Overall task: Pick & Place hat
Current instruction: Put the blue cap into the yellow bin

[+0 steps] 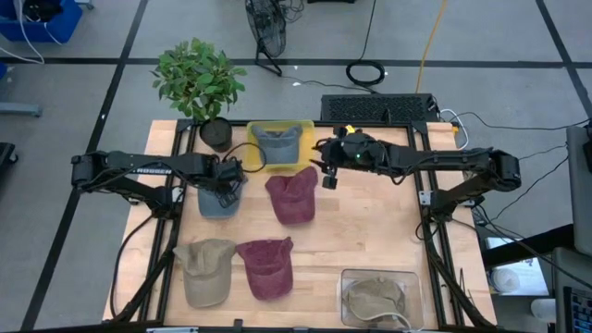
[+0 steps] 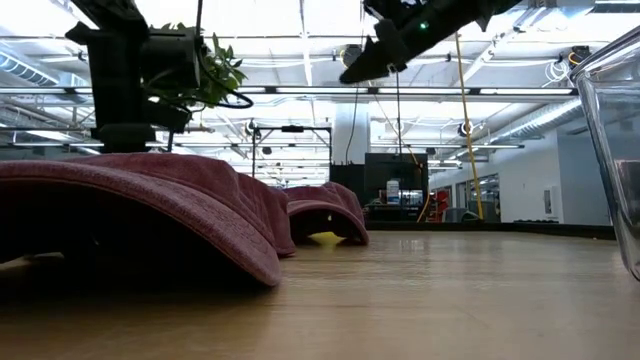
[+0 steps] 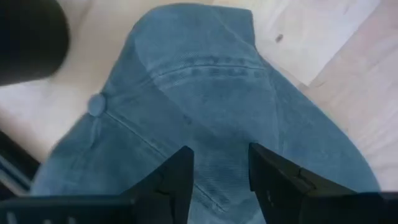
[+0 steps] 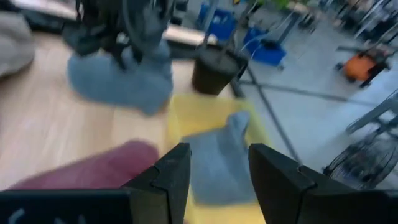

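A blue denim hat (image 1: 215,203) lies on the wooden table left of centre, crown up. My left gripper (image 1: 227,183) points down at it. In the left wrist view the gripper (image 3: 217,180) is open, its fingers standing over the hat's crown (image 3: 205,93). A grey hat (image 1: 277,141) lies in a yellow bin (image 1: 252,139) at the far edge. My right gripper (image 1: 328,176) hangs open and empty well above the table, just right of the bin. In the right wrist view this gripper (image 4: 214,180) looks toward the grey hat (image 4: 217,162). My left gripper comes at the blue hat's crown (image 3: 217,149) from above, its open fingers (image 3: 177,180) on either side of a strip of denim. I cannot tell whether the fingertips touch the cloth. The hat lies flat on the table.
A maroon hat (image 1: 291,196) lies at the centre. A second maroon hat (image 1: 266,266) and a tan hat (image 1: 205,270) lie near the front edge. A clear container (image 1: 347,277) at the front right holds a beige hat. A potted plant (image 1: 199,79) stands at the far left.
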